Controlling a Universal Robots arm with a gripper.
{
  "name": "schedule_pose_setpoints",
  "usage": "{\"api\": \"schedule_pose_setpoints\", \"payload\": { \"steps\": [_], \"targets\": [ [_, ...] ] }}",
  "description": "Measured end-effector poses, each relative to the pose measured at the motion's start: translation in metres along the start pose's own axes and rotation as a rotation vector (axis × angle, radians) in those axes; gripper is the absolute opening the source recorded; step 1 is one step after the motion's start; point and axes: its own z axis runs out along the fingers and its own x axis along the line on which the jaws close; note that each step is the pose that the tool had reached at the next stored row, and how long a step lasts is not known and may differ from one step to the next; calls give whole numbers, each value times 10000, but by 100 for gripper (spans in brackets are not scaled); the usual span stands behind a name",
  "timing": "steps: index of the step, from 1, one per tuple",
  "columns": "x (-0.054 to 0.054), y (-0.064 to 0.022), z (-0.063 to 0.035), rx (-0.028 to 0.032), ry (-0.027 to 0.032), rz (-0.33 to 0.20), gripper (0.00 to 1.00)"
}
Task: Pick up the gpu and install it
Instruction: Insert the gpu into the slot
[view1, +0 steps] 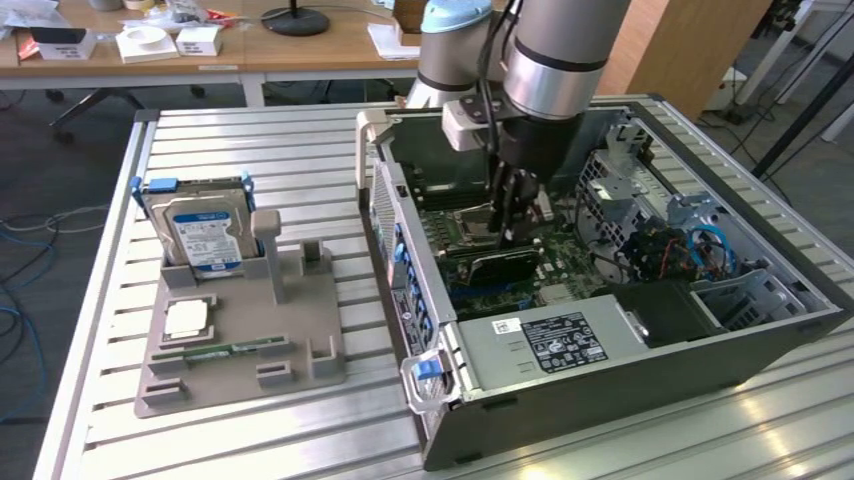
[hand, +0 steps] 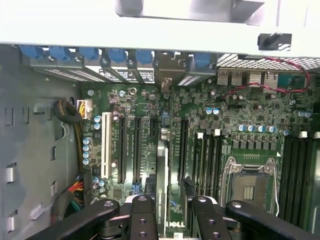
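Note:
The gpu is a dark, thin card standing on edge on the motherboard inside the open computer case. My gripper reaches down into the case directly above it. In the wrist view the gpu appears edge-on, running from its bracket end at the rear slot openings toward my gripper. The two black fingers straddle the card's edge. The card lies close to one finger, and a gap with bare board shows beside the other. The gripper stands open.
A grey holder on the slatted table, at the exterior view's left, carries a silver hard drive and a green memory stick. The case also holds a power supply, drive cages and the CPU socket.

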Motion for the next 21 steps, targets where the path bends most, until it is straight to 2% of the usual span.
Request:
{"api": "schedule_pose_setpoints", "payload": {
  "steps": [8, 15, 21],
  "targets": [
    [-1, -4, -165, 0, 1, 0, 34],
    [-1, -5, -258, 0, 1, 0, 34],
    [-1, -6, -268, 0, 0, 0, 34]
  ]
}}
